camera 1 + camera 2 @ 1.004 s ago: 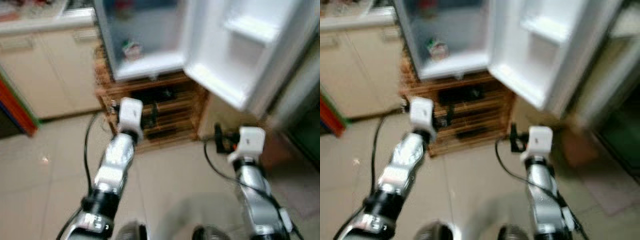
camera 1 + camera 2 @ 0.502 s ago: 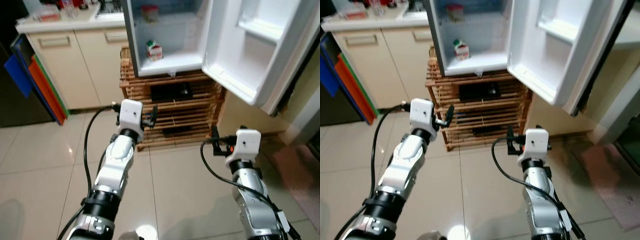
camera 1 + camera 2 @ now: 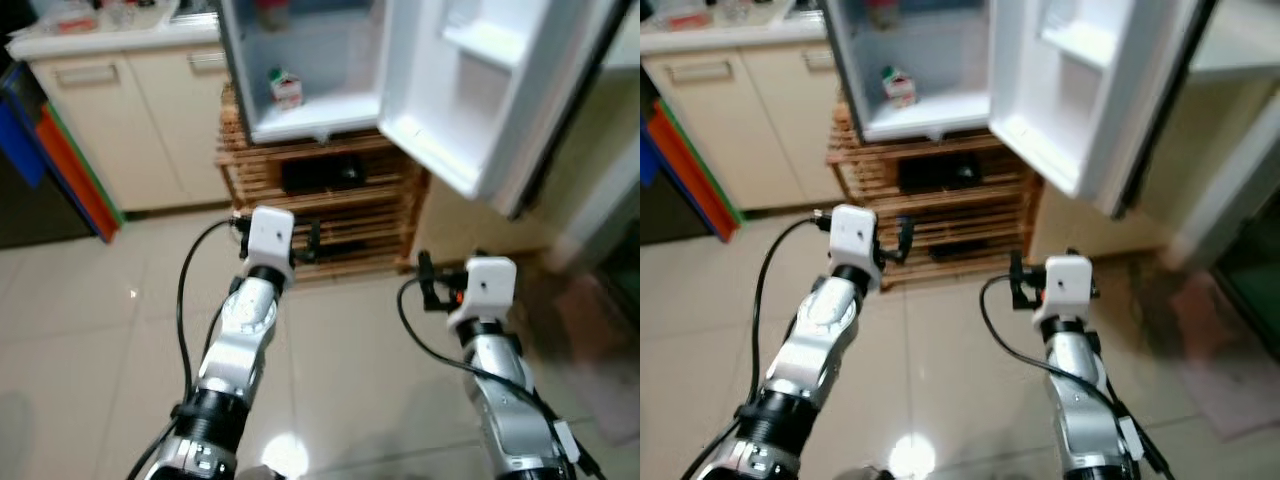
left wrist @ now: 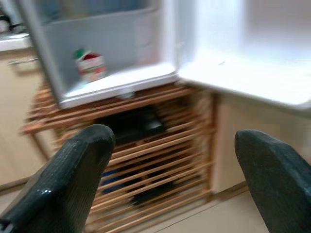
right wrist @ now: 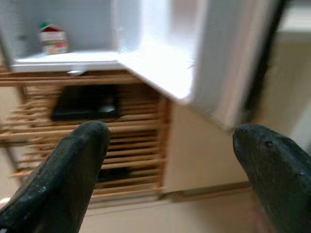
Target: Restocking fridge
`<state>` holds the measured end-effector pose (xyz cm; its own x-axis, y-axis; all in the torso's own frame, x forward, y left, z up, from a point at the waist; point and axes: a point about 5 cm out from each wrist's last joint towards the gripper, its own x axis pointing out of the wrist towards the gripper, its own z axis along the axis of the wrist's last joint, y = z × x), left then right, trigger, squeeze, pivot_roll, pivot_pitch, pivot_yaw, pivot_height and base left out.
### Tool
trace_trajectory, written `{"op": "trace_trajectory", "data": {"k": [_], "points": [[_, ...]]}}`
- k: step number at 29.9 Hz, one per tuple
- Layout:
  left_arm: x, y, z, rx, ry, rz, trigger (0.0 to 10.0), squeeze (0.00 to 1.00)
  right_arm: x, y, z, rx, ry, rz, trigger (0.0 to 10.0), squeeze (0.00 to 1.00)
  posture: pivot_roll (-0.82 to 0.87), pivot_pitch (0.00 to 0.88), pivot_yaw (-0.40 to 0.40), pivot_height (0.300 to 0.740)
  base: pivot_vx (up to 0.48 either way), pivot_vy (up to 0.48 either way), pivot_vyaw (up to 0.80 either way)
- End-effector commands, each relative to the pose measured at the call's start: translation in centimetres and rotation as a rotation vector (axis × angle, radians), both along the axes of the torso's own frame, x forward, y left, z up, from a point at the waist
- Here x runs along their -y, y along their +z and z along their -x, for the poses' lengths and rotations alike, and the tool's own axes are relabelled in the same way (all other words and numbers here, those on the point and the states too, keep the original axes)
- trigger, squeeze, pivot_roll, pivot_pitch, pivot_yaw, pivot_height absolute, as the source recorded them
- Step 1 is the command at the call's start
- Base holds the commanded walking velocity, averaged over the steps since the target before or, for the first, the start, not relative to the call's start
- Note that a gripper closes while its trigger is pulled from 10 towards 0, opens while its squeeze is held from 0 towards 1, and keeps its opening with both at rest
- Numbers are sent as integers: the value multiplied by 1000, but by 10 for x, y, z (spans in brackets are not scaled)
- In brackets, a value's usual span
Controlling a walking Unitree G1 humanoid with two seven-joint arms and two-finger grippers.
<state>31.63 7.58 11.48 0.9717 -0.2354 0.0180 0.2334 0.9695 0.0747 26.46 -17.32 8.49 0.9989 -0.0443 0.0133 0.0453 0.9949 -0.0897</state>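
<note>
A white fridge (image 3: 300, 60) stands open on a slatted wooden rack (image 3: 330, 200), its door (image 3: 470, 90) swung out to the right. On its lowest shelf sits a small red and white carton (image 3: 286, 88), which also appears in the wrist views as the carton (image 4: 91, 65) (image 5: 53, 39). My left gripper (image 3: 310, 242) is held up in front of the rack, open and holding nothing. Lower and to the right, below the door, my right gripper (image 3: 425, 280) is also open and holds nothing. Both are well short of the fridge.
Cream cabinets under a white counter (image 3: 120, 110) run left of the fridge. Blue, orange and green boards (image 3: 60, 160) lean at the far left. A black item (image 3: 320, 175) lies in the rack. Glossy tiled floor (image 3: 100, 340) stretches in front.
The view was blurred a second ago and is sharper now; the whole picture has shifted, so the camera moved. Both arms have moved too, still raised with open fingers.
</note>
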Motion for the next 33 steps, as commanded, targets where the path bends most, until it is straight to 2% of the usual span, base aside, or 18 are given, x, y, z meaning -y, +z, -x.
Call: {"op": "trace_trajectory", "data": {"k": [1, 9, 19, 24, 33], "points": [[-13, 2, -4, 5, 48, -21, 10000, 0, -10, 3, -3, 12, 30, -9, 10000, 0, -54, 49, 44, 740, 300, -371, 0], [-15, 8, -7, 20, 79, -11, 10000, 0, -10, 8, -5, 22, 37, -6, 10000, 0, -47, 37, 51, 740, 338, -333, 0], [-19, 12, -13, 38, 99, -10, 10000, 0, -12, 8, -18, 19, 47, -22, 10000, 0, -20, 6, 35, 740, 394, -271, 0], [-21, 9, -10, 33, 107, 6, 10000, 0, -11, 4, -17, 5, 52, -12, 10000, 0, -9, 7, 31, 740, 385, -272, 0], [-23, 3, -7, 11, 91, 5, 10000, 0, -8, -5, -6, -30, 45, 5, 10000, 0, -19, 3, 26, 740, 0, 0, 0]]}}
